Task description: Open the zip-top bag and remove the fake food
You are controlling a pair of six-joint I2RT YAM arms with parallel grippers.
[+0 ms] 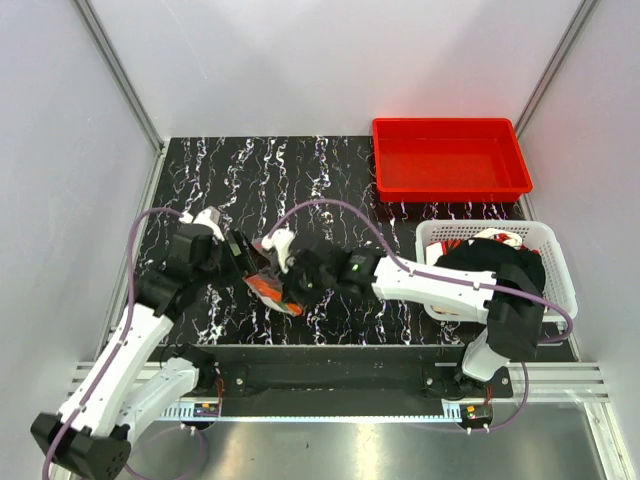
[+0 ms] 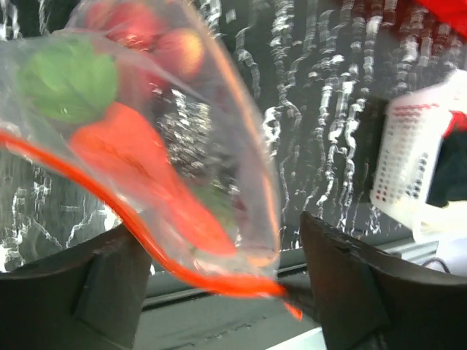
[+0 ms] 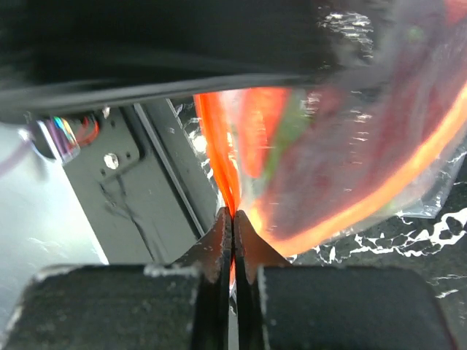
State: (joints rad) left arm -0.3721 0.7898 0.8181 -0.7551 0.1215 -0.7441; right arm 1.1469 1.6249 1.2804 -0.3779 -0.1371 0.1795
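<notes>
The zip-top bag (image 1: 268, 282) hangs above the table's near left part, between my two grippers. In the left wrist view the clear bag (image 2: 219, 146) holds an orange carrot (image 2: 139, 168), red tomatoes (image 2: 153, 36) and a green leafy piece (image 2: 69, 80). Its orange-red zip strip (image 2: 182, 270) runs between my left gripper's (image 2: 215, 244) fingers, which stand wide apart and open. My right gripper (image 3: 233, 216) is shut on the zip strip (image 3: 222, 168) at the bag's mouth. It sits just right of the bag in the top view (image 1: 292, 278).
A red tray (image 1: 450, 160) stands at the back right. A white mesh basket (image 1: 555, 262) with dark and red items stands at the right, under my right arm; it also shows in the left wrist view (image 2: 408, 160). The table's near edge rail lies just below the bag.
</notes>
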